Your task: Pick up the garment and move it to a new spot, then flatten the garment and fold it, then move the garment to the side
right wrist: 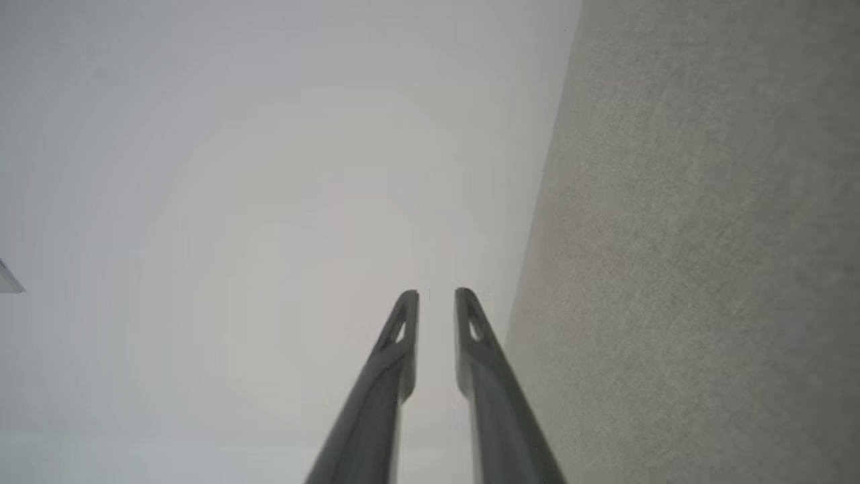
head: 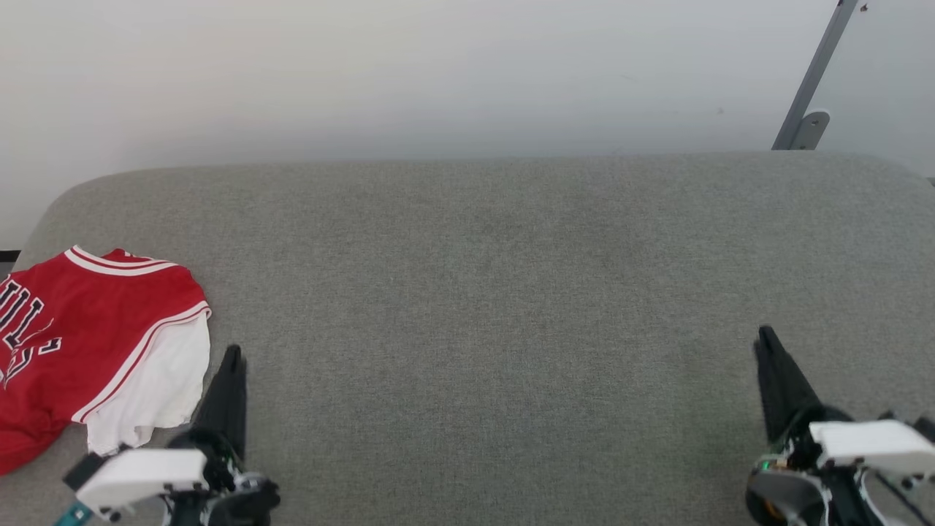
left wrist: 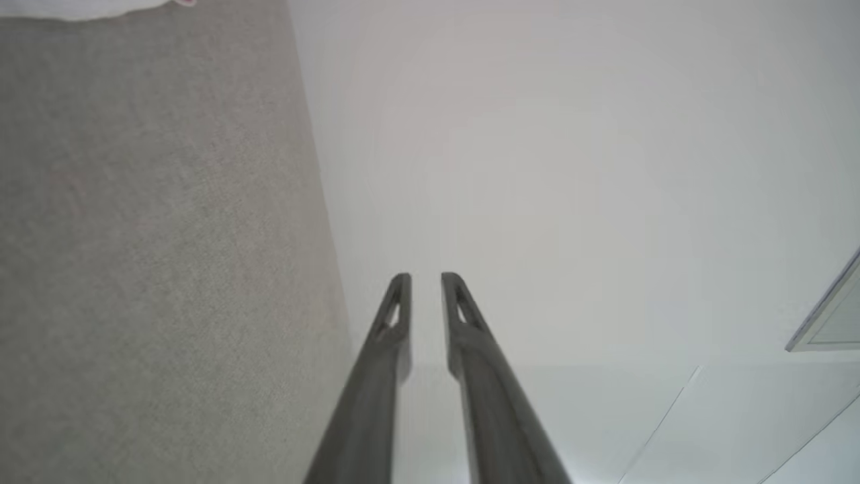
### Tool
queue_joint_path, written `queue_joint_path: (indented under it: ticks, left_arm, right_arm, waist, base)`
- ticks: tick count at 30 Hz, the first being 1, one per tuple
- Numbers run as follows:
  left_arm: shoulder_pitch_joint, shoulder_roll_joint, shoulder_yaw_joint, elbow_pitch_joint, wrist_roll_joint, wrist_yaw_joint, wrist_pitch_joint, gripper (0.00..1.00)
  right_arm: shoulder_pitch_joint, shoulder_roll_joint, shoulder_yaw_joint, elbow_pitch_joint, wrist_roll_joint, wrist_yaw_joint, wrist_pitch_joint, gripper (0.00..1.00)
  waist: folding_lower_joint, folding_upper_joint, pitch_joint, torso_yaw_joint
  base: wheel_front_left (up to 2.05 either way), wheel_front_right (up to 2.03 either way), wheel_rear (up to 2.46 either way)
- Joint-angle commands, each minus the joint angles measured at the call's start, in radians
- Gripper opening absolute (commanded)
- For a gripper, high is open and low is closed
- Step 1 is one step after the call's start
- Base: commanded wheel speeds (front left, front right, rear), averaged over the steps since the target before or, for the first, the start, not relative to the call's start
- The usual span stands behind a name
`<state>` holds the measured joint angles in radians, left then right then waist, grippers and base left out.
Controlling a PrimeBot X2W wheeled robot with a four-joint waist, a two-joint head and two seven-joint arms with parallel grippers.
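L gripper (head: 232, 352) is hovering low over the grey cushion (head: 497, 292), fingers pointing twd the wall (head: 438, 73). In the L wrist view (left wrist: 425, 279) its jaws are standing released, a narrow gap btwn the tips, w/ nothing btwn them.

R gripper (head: 765, 332) is pointing the same way, well apart from the L one across bare cushion. In the R wrist view (right wrist: 437, 294) its jaws are likewise sitting slightly parted & gripping nothing.

The garment (head: 80, 329) is lying mostly flat on the cushion just outboard of the L jaws, on their left side. Its red body w/ black lettering is running off the head view's left edge. Its white sleeve part is lying nearest the L fingers, right beside them; can't tell if it's touching. A sliver of that white cloth is showing at the top-left corner of the L wrist view (left wrist: 80, 7). It's lying well apart from the R jaws.

A metal bracket (head: 807, 109) is leaning on the wall beyond the R jaws' tips.
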<state>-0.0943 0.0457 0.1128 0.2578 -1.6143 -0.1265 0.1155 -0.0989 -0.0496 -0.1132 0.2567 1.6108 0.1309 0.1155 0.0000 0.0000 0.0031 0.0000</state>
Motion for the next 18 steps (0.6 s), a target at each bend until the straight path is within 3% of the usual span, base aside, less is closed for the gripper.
queue_joint_path:
  ticks: [1, 9, 18]
  left_arm:
    - [0.009, -0.003, -0.001, 0.010, 0.000, 0.001, 0.000, 1.00]
    - [0.023, 0.000, -0.016, -0.025, 0.023, 0.019, -0.026, 1.00]
    - [0.033, 0.043, -0.046, -0.057, 0.151, 0.060, -0.074, 1.00]
  right_arm:
    - [0.010, 0.001, 0.001, 0.009, 0.000, 0.000, 0.000, 1.00]
    - [0.010, 0.000, 0.025, 0.002, -0.044, 0.000, -0.036, 1.00]
    - [-0.001, -0.024, 0.048, 0.007, -0.215, 0.000, -0.071, 1.00]
  waist:
    - [0.0000, 0.0000, 0.000, 0.000]
    - [0.0000, 0.0000, 0.000, 0.000]
    - [0.0000, 0.0000, -0.001, -0.001]
  base:
    - [0.00, 0.00, 0.00]
    - [0.00, 0.00, 0.00]
    - [0.00, 0.00, 0.00]
